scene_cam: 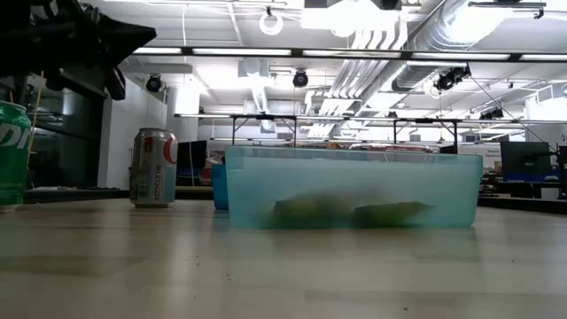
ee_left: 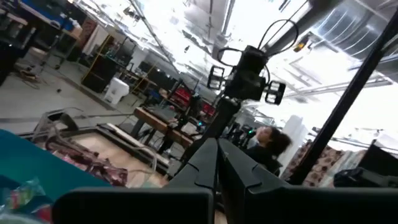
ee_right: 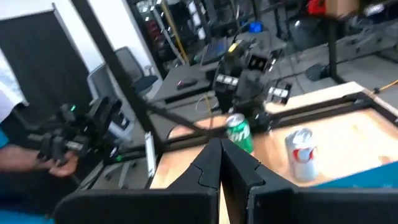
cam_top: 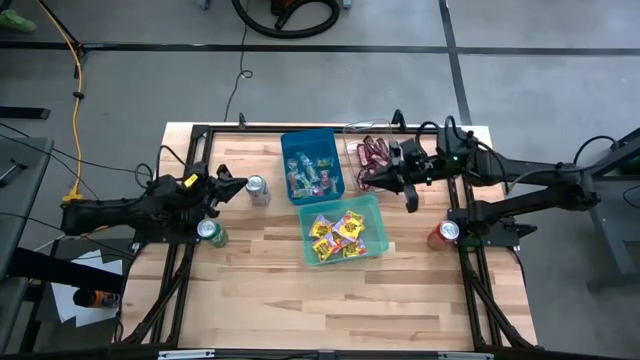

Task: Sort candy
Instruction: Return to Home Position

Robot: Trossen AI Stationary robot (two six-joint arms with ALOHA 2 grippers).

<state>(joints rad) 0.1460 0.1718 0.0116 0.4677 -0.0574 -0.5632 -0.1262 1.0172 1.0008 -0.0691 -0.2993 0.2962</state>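
If the right gripper (cam_top: 372,182), fingers pressed together and empty, pulls back low, it may clip the clear plastic bin (cam_top: 352,140) just beneath it and spill the maroon-wrapped candy (cam_top: 375,152). Ahead of it, the blue plastic bin (cam_top: 284,150) holds mixed small sweets (cam_top: 312,175). The teal tub (cam_top: 304,235) beside it holds yellow packets (cam_top: 338,235). The left gripper (cam_top: 238,186), likewise closed, sits near a silver drink can (cam_top: 258,189).

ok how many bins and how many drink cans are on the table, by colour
bins: 3 (blue bin, teal bin, clear bin)
drink cans: 3 (silver can, green can, red can)
total: 6
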